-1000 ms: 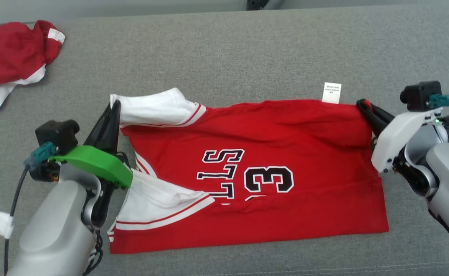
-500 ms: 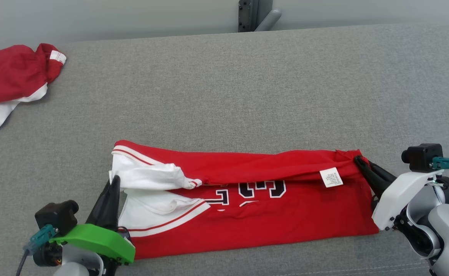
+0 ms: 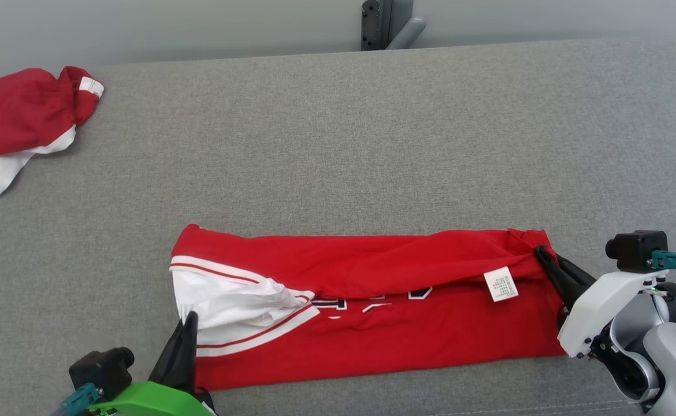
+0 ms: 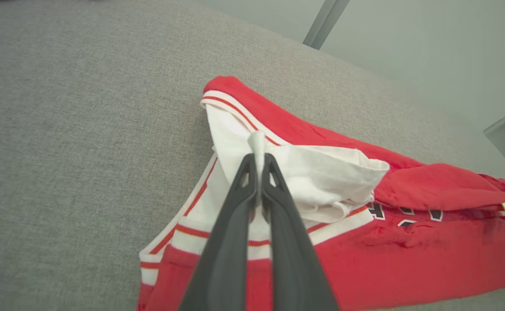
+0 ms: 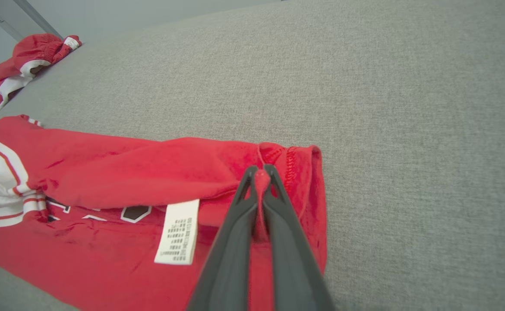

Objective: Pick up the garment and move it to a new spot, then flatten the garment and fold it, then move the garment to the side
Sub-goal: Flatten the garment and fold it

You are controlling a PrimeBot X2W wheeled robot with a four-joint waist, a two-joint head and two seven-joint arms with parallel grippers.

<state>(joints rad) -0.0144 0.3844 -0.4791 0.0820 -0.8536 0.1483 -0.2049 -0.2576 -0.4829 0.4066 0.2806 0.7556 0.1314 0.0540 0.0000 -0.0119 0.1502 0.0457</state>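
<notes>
Near the front edge of the grey cushioned surface, the red jersey lies as a long band, its far edge doubled over the lettering, white care tag facing up. Left gripper is pinched tight on white sleeve fabric at the jersey's left end; right gripper is pinched tight on the red hem at its right end. A second red-and-white garment sits bunched well apart, far left.
</notes>
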